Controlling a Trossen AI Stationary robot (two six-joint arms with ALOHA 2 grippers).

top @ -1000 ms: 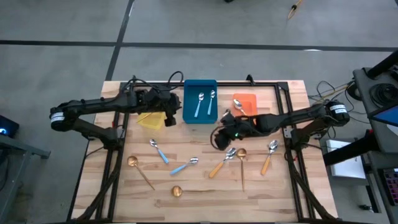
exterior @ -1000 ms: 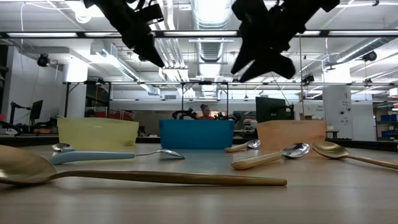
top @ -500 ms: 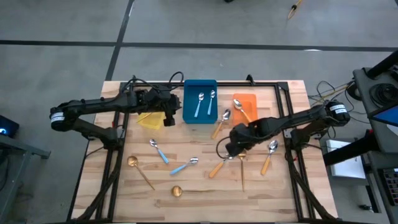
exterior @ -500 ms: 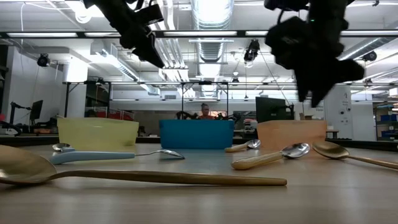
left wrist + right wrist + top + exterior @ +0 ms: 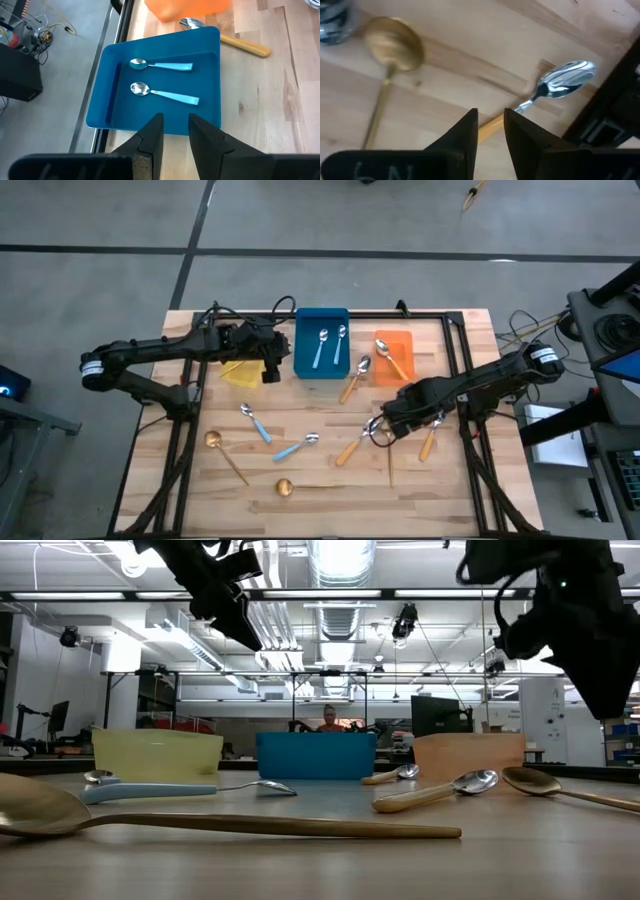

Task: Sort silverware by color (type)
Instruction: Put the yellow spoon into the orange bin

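Wooden surface (image 5: 320, 490) held scattered spoons; the right gripper (image 5: 490, 131) hovered over an orange-handled spoon (image 5: 555, 90), fingers narrowly parted, empty, as were the left gripper's (image 5: 175, 134).

From table height, a long all-gold spoon (image 5: 200, 824) lay nearest, its bowl to the left. Behind it rested a silver-bowled spoon with a light-blue handle (image 5: 150, 790), and to the right an orange-handled spoon (image 5: 440, 792) and another gold spoon (image 5: 560, 788). Farther back stood a pale yellow plastic bin (image 5: 157, 755), a blue bin (image 5: 316, 755) and an orange bin (image 5: 470, 752). My two dark arms hung above.
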